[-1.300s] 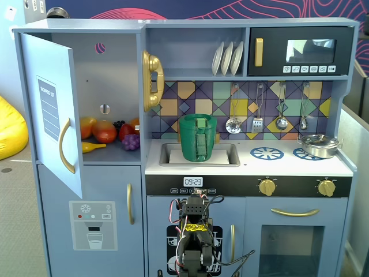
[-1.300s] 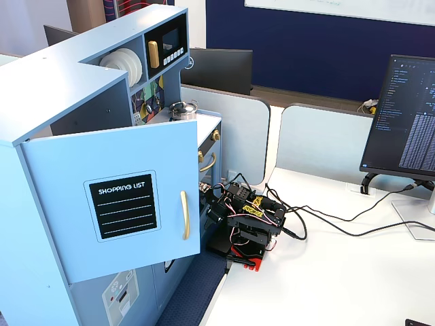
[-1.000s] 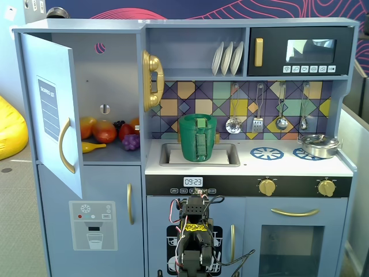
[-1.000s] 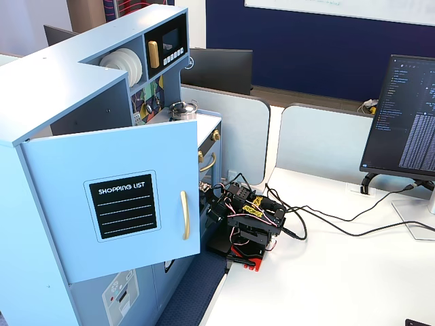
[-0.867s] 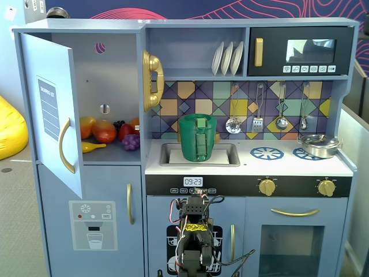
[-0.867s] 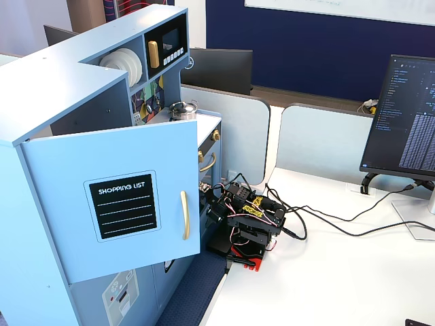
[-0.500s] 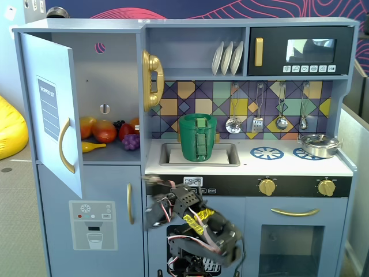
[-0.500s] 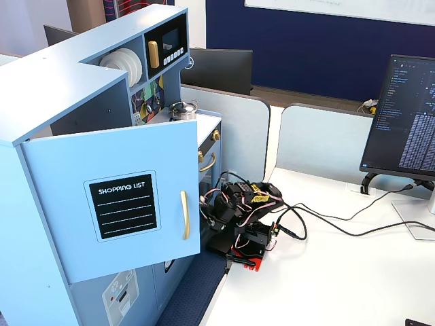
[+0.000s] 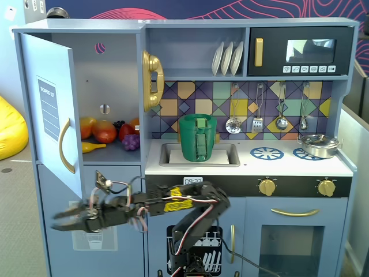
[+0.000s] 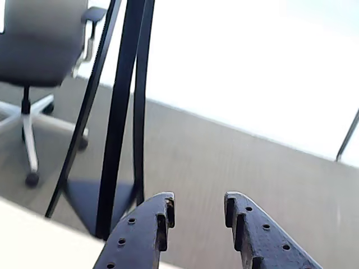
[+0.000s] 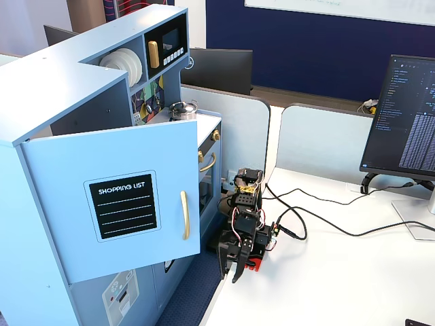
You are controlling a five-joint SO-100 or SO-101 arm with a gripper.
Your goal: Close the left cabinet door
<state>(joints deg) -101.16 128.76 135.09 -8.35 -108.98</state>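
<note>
Left cabinet door [image 9: 53,109] is seen swung wide open at the left of the toy kitchen in a fixed view, gold handle [image 9: 66,145] on its outer face, toy fruit [image 9: 104,131] exposed on the shelf behind. Gripper [image 9: 59,221] is held low, below the door's bottom edge, not touching it, pointed left. To the right, a green pot [image 9: 200,137] is set in the sink. In the wrist view the fingers [image 10: 143,232] are parted with a narrow gap, nothing held; an office chair [image 10: 42,61] is seen beyond
</note>
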